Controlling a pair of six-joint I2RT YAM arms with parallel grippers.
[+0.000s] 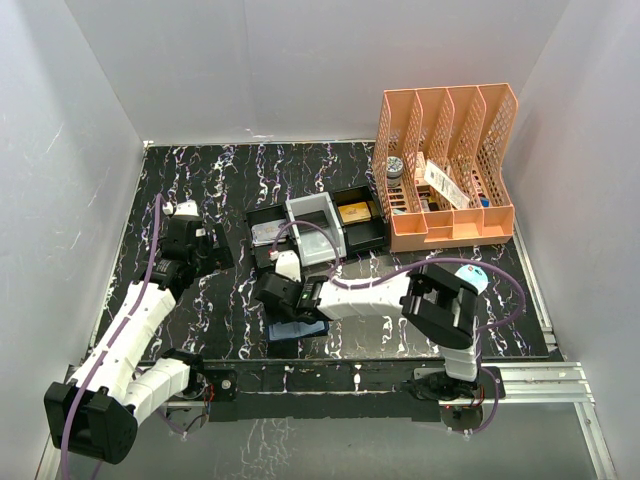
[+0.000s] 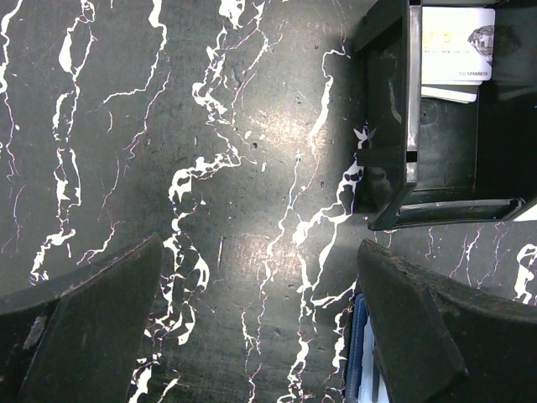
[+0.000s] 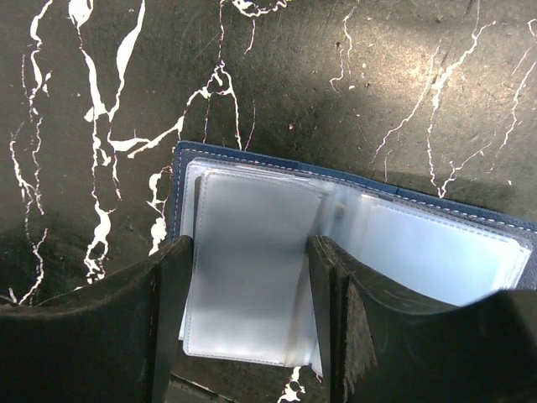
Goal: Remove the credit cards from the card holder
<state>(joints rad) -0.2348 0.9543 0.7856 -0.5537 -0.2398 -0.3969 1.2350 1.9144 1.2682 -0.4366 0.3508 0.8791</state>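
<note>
The card holder (image 1: pixel 298 329) lies open on the table in front of the tray. In the right wrist view its navy edge (image 3: pixel 252 158) frames clear-grey plastic sleeves (image 3: pixel 428 243). My right gripper (image 3: pixel 249 248) is open just above it, one finger on each side of the left stack of sleeves; it also shows in the top view (image 1: pixel 280 296). I cannot tell whether a card is inside the sleeves. A pale card (image 2: pixel 457 42) lies in the tray's left compartment (image 1: pixel 268 233). My left gripper (image 2: pixel 260 248) is open and empty over bare table left of the tray (image 1: pixel 205 245).
A black-and-white compartment tray (image 1: pixel 318 208) stands behind the holder, with a tan-gold block (image 1: pixel 354 211) in one compartment. An orange file rack (image 1: pixel 445 165) holding small items stands at the back right. The holder's blue edge (image 2: pixel 361 353) shows by my left gripper's right finger.
</note>
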